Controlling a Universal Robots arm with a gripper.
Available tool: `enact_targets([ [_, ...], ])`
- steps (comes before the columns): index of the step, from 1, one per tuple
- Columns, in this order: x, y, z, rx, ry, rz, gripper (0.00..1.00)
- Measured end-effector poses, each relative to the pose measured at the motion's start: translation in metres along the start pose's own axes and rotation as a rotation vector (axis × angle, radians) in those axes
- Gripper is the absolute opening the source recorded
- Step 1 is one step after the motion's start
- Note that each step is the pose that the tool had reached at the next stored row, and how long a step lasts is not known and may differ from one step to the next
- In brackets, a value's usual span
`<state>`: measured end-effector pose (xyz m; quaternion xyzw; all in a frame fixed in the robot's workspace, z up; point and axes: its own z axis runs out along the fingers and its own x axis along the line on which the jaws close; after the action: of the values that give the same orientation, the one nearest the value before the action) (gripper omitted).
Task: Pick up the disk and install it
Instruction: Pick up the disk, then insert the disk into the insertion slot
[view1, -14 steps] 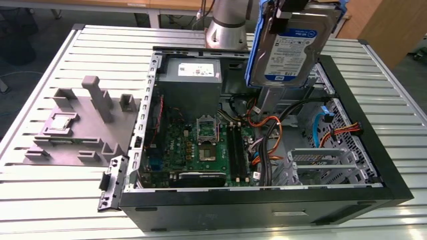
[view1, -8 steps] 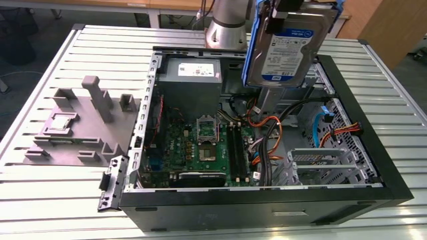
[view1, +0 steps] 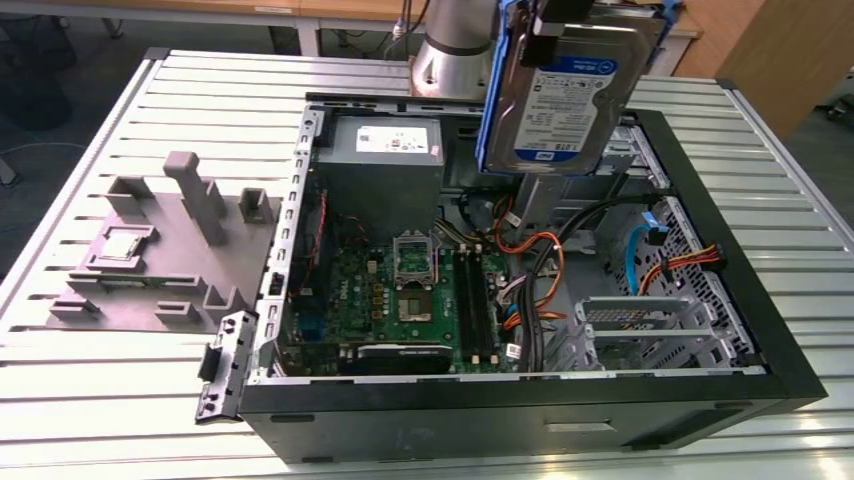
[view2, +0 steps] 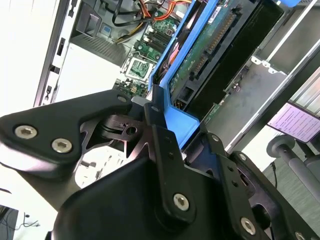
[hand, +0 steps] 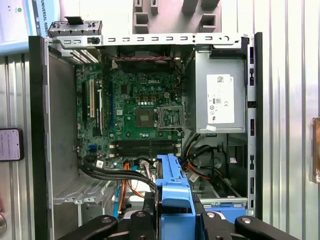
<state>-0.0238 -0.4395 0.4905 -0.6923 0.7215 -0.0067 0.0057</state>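
Clearly, the gripper (view2: 177, 122) was clenched on the blue carrier frame of the disk (view1: 567, 95). It held the disk almost upright in the air above the open computer case (view1: 534, 395), near the grey power-supply box (view1: 380, 150).

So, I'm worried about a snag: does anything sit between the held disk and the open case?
No cover closes the case. The disk, clamped in the gripper, hangs above it; cables run inside, roughly below it.

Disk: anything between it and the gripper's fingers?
Only the carrier frame. In the second wrist view the gripper clamps straight onto the blue carrier frame of the disk.
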Motion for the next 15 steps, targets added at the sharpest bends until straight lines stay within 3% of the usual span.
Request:
enact_targets([
  [15,0.0006,0.0139,-0.0002,0.0001,0.0,0.0,0.36],
])
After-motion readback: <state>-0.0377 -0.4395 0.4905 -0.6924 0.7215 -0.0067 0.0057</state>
